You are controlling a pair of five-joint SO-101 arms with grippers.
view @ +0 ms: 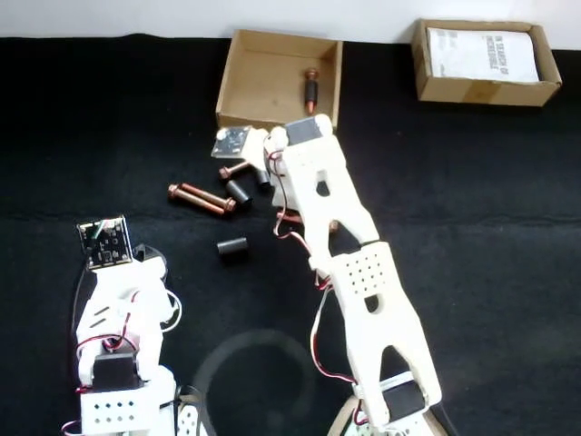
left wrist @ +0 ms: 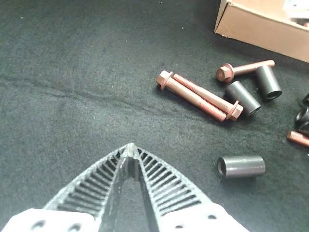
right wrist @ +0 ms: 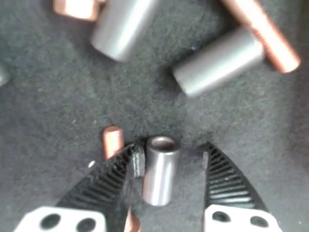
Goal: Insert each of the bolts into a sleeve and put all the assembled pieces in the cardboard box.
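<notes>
Right gripper (right wrist: pixel 171 151) stands open astride a dark grey metal sleeve (right wrist: pixel 161 174), just near of the open cardboard box (view: pixel 263 86); nothing clamped. I judge the sleeve stiff, smooth and slip-prone, so grip mid-barrel. Left gripper (left wrist: pixel 129 147) is closed, empty.

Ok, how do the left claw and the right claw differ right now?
The left claw is shut, tips together; the right claw is open. The left claw is empty over bare black cloth; the right claw straddles a dark grey cylindrical metal sleeve. Both have ribbed fingers.
</notes>
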